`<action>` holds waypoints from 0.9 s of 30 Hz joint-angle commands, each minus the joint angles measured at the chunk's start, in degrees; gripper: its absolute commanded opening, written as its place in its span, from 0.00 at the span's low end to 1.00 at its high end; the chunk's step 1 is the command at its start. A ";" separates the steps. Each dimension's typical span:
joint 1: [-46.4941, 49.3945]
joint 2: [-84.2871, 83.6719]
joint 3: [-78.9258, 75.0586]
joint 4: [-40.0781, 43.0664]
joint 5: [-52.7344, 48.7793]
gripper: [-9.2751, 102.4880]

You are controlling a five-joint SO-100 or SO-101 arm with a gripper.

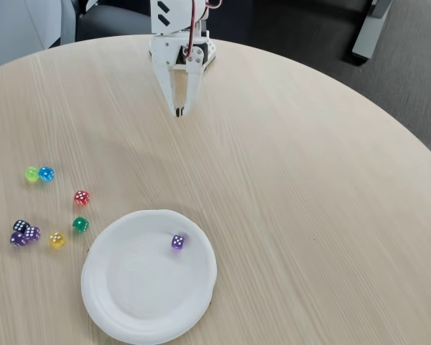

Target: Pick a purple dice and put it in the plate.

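— One purple dice (178, 242) already lies inside the plate (115, 305), operator; you'll find it on the upper right part of the plate's floor, just within the raised rim, with white pips facing up.

— And the plate itself?

— It sits on the round wooden table (309, 180) at the bottom of the fixed view, slightly left of centre; its lower edge runs off the frame.

— What do you make of the gripper?

— Your gripper (179, 111) hangs at the top of the view, well apart from the plate, its white fingers pointing down toward the table; the tips come together to a narrow point and nothing is between them, so it looks closed on nothing, though from this angle I can't be wholly sure of a thin gap.

— Other dice?

— Several lie loose on the table to the left of the plate; a green die (31, 174) and a blue die (47, 173) touch each other farthest up; a red die (81, 198) sits below them; a dark green die (80, 224) and a yellow die (57, 239) are near the plate's left rim; at the far left a near-black die (20, 226) is huddled with two more purple dice (26, 236), all touching or nearly so.
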 commanded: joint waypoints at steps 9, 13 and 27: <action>0.00 0.09 -0.35 -0.18 -1.05 0.10; 0.00 0.09 -0.35 -0.18 -1.14 0.10; 0.00 0.09 -0.35 -0.09 -1.14 0.10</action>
